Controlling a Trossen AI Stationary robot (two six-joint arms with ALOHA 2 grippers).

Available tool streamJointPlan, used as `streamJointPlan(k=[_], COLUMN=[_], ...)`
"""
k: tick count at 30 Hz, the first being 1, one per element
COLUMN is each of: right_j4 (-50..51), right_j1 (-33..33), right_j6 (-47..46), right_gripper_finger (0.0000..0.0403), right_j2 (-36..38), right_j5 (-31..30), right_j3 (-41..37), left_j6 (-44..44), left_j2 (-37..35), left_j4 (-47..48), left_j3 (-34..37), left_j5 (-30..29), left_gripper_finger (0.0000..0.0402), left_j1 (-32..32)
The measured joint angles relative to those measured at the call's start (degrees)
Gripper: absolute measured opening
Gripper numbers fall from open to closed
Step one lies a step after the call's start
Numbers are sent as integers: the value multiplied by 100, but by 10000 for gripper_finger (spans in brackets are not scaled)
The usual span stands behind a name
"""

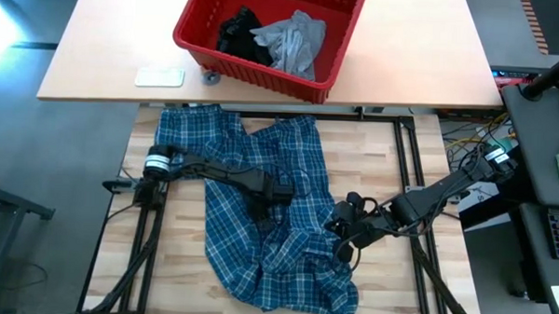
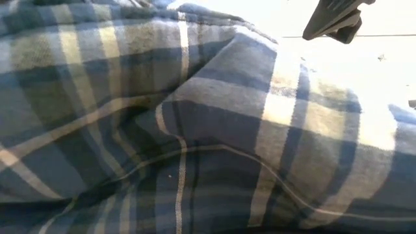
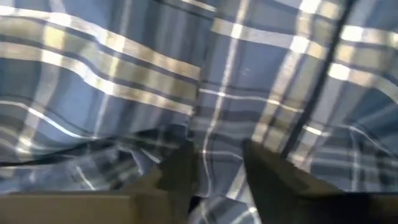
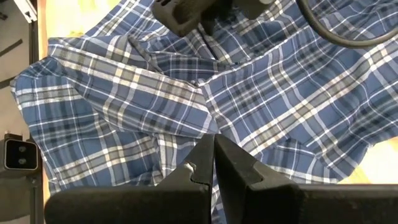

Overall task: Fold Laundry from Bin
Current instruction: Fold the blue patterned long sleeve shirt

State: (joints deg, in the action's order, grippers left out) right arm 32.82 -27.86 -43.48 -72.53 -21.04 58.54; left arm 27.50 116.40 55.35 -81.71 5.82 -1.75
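Note:
The blue-and-white plaid shirt [image 1: 261, 166] lies spread and rumpled on the wooden table and fills the low view [image 2: 195, 130]. My left gripper [image 1: 276, 196] points down at the shirt's middle. Its fingers stand apart [image 3: 217, 180] with cloth between them. My right gripper [image 1: 344, 236] hangs shut [image 4: 214, 165] above the shirt's right edge, touching nothing. The red bin [image 1: 264, 74] stands on the far table. It holds a light grey T-shirt [image 1: 293, 41] and a small black garment [image 1: 239, 36]. My left gripper comes at the shirt from above, pointing down, and its fingertips [image 3: 180, 177] are sunk into the cloth near the shirt's middle. A low ridge of plaid cloth [image 3: 208, 155] stands between the two fingers. Whether they pinch it I cannot tell. The shirt lies on the table.
A white flat object [image 1: 159, 76] lies on the far table left of the bin. Black frame rails [image 1: 405, 152] run along the wooden table's sides. Bare wood [image 1: 173, 256] shows at the near left of the shirt.

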Motion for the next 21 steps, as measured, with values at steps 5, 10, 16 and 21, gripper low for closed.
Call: streamJointPlan(k=[5, 10, 16, 21], right_j4=[0, 0, 53, 101], right_j1=[-1, -2, -1, 0], right_j6=[4, 4, 1, 0], right_gripper_finger=[9, 9, 9, 9], right_j2=[0, 0, 0, 0], right_j5=[0, 2, 0, 0], right_j3=[0, 0, 0, 0], left_j6=[20, 16, 93, 83], left_j2=[-9, -224, -1143, -2182], left_j4=[-1, 65, 26, -524], left_j3=[-2, -2, -16, -193], left_j5=[29, 31, -437, -1276], left_gripper_finger=[14, 8, 1, 0], left_j1=[-23, -26, -69, 15])
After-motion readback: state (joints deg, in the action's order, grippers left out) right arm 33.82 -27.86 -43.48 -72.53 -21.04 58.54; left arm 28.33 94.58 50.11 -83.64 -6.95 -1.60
